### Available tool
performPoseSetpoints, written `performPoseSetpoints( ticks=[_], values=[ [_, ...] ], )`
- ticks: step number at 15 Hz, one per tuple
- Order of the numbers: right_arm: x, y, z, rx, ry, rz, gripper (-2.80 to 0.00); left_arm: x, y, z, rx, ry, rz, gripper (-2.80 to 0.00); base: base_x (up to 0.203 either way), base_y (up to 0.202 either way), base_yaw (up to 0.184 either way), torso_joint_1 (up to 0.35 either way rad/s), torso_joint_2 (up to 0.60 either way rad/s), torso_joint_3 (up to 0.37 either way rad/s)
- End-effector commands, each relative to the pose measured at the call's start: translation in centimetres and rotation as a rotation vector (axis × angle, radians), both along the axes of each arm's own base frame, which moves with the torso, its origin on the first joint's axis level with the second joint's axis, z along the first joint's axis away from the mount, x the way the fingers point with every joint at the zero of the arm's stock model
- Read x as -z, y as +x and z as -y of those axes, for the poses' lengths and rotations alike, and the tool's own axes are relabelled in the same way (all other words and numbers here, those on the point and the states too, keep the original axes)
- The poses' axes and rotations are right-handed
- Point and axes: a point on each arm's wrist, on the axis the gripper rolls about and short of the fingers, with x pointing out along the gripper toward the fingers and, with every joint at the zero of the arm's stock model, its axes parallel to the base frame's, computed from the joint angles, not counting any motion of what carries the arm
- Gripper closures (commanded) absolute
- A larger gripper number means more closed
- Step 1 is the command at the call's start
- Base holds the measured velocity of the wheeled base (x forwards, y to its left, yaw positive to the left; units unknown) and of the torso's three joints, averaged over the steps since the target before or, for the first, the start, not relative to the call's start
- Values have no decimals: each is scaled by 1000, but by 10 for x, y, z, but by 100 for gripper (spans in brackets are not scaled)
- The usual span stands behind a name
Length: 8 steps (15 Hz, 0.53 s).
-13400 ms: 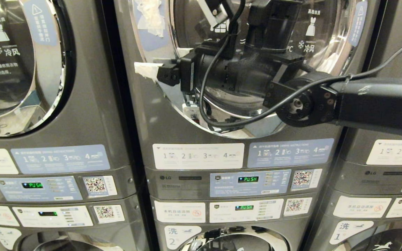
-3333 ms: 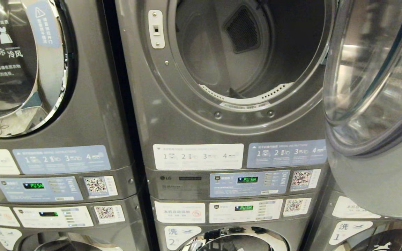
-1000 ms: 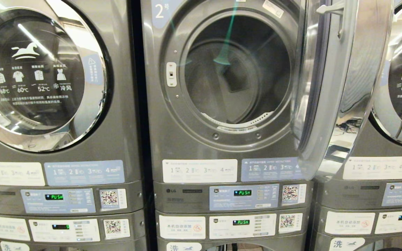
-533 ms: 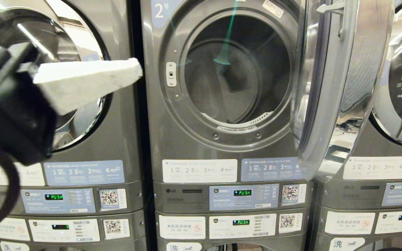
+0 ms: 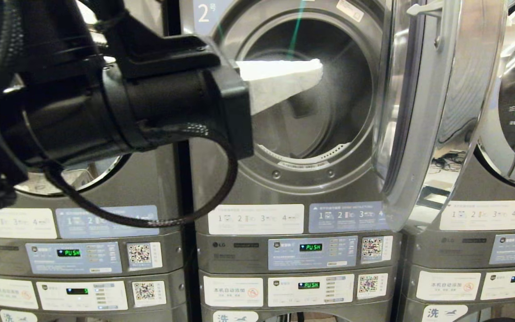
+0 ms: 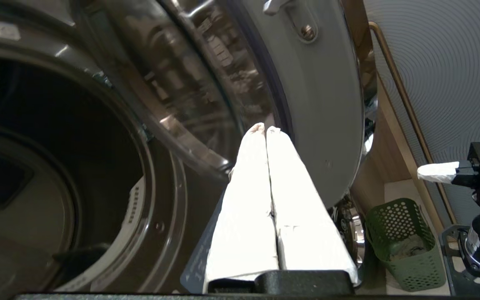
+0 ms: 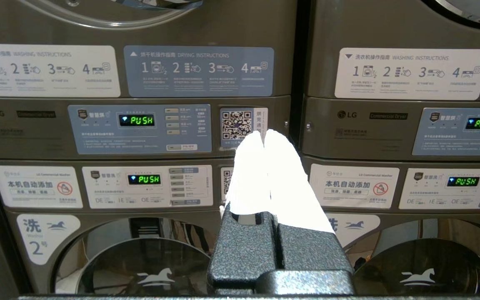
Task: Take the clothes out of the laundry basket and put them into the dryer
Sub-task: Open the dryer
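Where the round chrome-ringed dryer (image 5: 302,98) gapes, white-wrapped left gripper (image 5: 318,71) pressed together, seemingly empty, latticed laundry basket (image 6: 402,243) beyond.

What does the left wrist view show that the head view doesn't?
Only the left wrist view: the green laundry basket on the floor with clothes inside, and the right tool parked beyond it, shut. Only the head view: the PUSH display, the instruction labels and the neighbouring machines. Both: the dryer with its door swung open, the drum with no clothes in sight, and the left tool shut and empty at the opening.
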Motion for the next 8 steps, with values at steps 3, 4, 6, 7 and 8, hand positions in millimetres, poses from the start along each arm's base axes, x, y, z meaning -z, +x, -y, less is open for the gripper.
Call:
performPoseSetpoints(
  ticks=[3, 4, 6, 7, 8],
  values=[
    [0, 0, 0, 0, 3, 2, 0, 12, 5, 42, 80, 26, -13, 0, 0, 0, 0, 0, 0, 0],
    [0, 0, 0, 0, 3, 2, 0, 14, 2, 49, 101, 30, -14, 0, 0, 0, 0, 0, 0, 0],
    [0, 0, 0, 0, 3, 2, 0, 16, -2, 59, 125, 39, -1, 0, 0, 0, 0, 0, 0, 0],
    [0, 0, 0, 0, 3, 2, 0, 17, -5, 68, 143, 38, 2, 0, 0, 0, 0, 0, 0, 0],
    [0, 0, 0, 0, 3, 2, 0, 17, -6, 76, 154, 34, 5, 0, 0, 0, 0, 0, 0, 0]
  ],
)
